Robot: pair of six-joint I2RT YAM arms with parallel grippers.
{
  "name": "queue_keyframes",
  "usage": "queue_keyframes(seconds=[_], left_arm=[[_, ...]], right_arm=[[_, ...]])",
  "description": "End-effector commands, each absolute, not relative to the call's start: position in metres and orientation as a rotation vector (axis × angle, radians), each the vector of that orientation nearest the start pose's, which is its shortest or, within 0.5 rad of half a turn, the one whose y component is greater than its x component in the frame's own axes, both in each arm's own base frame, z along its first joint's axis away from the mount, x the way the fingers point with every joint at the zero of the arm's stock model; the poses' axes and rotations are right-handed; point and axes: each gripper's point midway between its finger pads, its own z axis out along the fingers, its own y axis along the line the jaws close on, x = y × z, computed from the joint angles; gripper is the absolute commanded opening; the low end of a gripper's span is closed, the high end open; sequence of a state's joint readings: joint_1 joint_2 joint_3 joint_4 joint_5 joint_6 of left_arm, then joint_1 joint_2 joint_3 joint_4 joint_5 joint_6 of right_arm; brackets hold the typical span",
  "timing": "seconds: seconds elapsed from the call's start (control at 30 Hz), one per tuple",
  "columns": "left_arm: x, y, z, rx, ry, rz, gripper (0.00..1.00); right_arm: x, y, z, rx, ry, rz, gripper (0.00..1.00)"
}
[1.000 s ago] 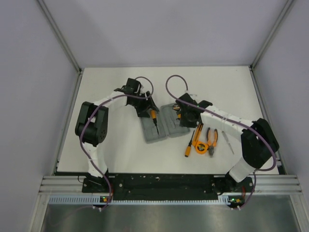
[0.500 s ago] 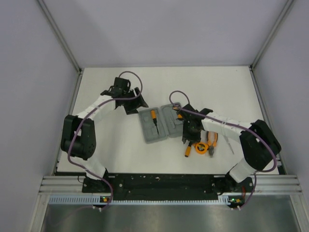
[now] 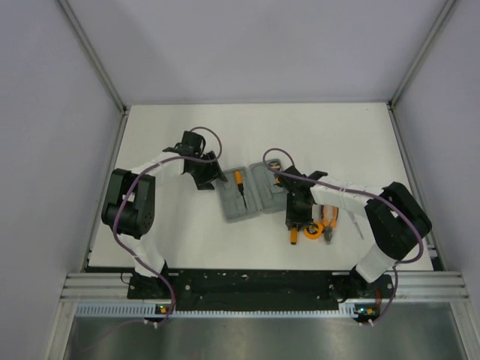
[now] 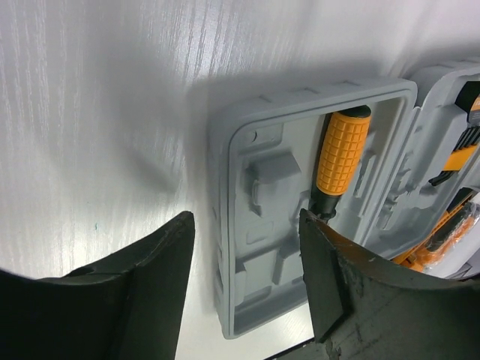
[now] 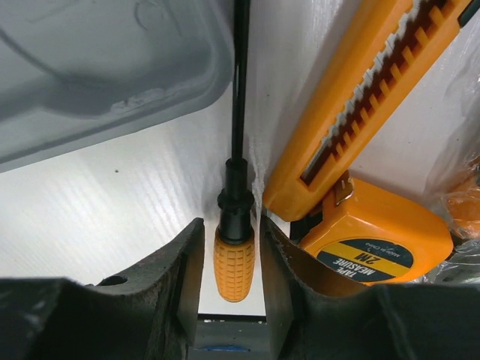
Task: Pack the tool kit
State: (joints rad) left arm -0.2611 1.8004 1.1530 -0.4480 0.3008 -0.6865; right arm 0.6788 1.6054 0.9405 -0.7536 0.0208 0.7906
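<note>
The grey tool kit case (image 3: 251,196) lies open mid-table. One orange-handled screwdriver (image 3: 239,182) rests in its left half (image 4: 255,225); its handle (image 4: 341,154) shows in the left wrist view. My left gripper (image 3: 206,176) hovers open just left of the case and holds nothing (image 4: 244,292). My right gripper (image 3: 294,221) is low over a second screwdriver (image 5: 234,262) lying on the table. Its fingers straddle the orange handle with slim gaps on both sides (image 5: 231,225). Beside it lie an orange utility knife (image 5: 367,97) and the tape measure (image 5: 375,240).
Orange-handled pliers (image 3: 328,217) and a thin silver tool (image 3: 354,219) lie right of the tape measure (image 3: 310,231). The case's right half (image 3: 266,187) holds some tools. The case's rounded corner (image 5: 97,67) is close to my right fingers.
My left gripper moved a little to the left. My right gripper moved from the case's right half down over the loose screwdriver.
</note>
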Motion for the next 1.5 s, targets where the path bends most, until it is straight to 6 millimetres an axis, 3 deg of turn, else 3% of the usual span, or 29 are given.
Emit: queue_keyframes(seconds=[0.0, 0.1, 0.17, 0.33, 0.53, 0.77, 0.93, 1.1, 1.47], left_arm=[[0.365, -0.181, 0.046, -0.483, 2.715, -0.73, 0.6], [0.368, -0.187, 0.047, -0.467, 2.706, -0.774, 0.54], [0.372, -0.191, 0.049, -0.448, 2.698, -0.803, 0.5], [0.382, -0.189, 0.062, -0.442, 2.674, -0.776, 0.5], [0.387, -0.178, 0.077, -0.459, 2.653, -0.688, 0.55], [0.388, -0.175, 0.087, -0.458, 2.628, -0.687, 0.56], [0.387, -0.176, 0.09, -0.448, 2.626, -0.707, 0.56], [0.387, -0.175, 0.091, -0.447, 2.623, -0.717, 0.56], [0.388, -0.178, 0.098, -0.422, 2.609, -0.781, 0.54]], right_arm=[[0.195, 0.18, 0.013, 0.222, 3.008, 0.059, 0.34], [0.199, 0.18, 0.014, 0.213, 2.994, 0.056, 0.29], [0.203, 0.18, 0.017, 0.205, 2.975, 0.06, 0.19], [0.221, 0.187, 0.045, 0.201, 2.873, 0.123, 0.0], [0.249, 0.209, 0.093, 0.066, 2.729, 0.176, 0.0], [0.275, 0.27, 0.122, -0.346, 2.578, 0.271, 0.0], [0.294, 0.31, 0.125, -0.488, 2.51, 0.401, 0.0], [0.301, 0.331, 0.11, -0.536, 2.542, 0.448, 0.0], [0.306, 0.341, 0.073, -0.584, 2.591, 0.405, 0.0]])
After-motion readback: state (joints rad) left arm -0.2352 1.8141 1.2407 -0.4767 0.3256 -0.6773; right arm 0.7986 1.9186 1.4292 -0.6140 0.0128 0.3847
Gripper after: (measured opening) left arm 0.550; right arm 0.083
